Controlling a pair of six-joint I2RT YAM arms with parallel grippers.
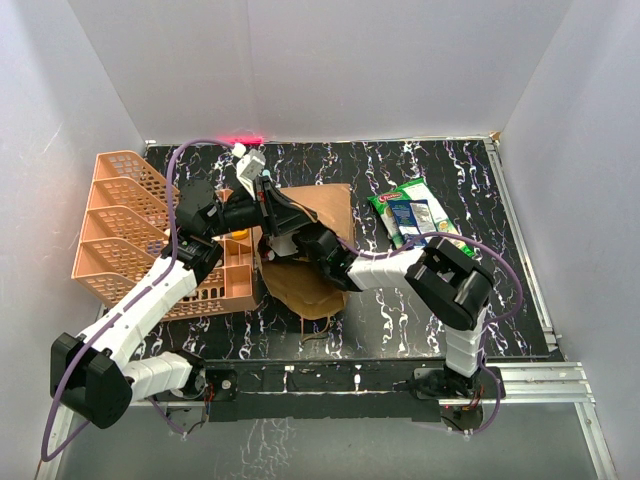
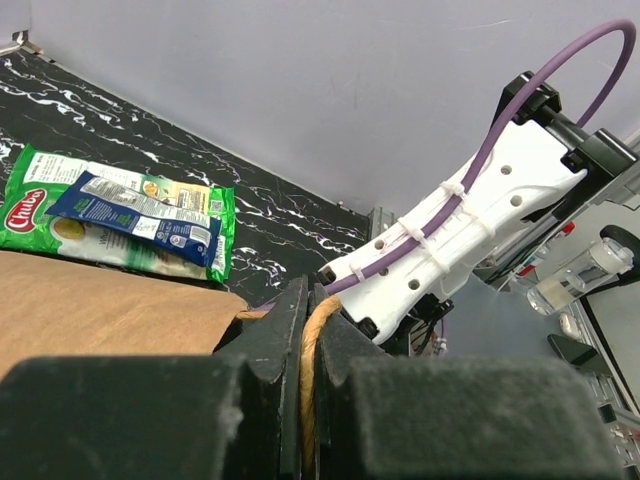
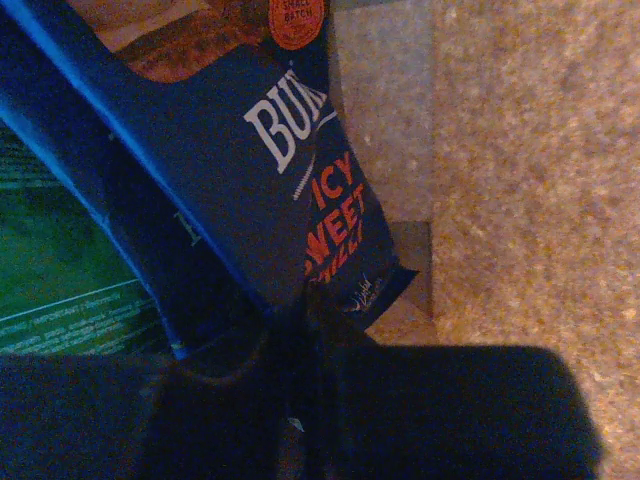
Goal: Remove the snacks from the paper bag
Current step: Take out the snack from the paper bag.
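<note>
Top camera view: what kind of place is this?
Probably a robot test booth, not a kitchen: plain white walls box in a black marbled table, and two robot arms are bolted along its metal rail.

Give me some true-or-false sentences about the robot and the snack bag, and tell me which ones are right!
1. The left gripper pinches the handle of the paper bag. True.
2. The right gripper hangs outside the bag, holding nothing. False: it is inside the bag, shut on a dark blue packet.
3. Green and blue packets lie on the table, right of the bag. True.
4. The orange organizer stands on the table's right side. False: it is on the left side.
</note>
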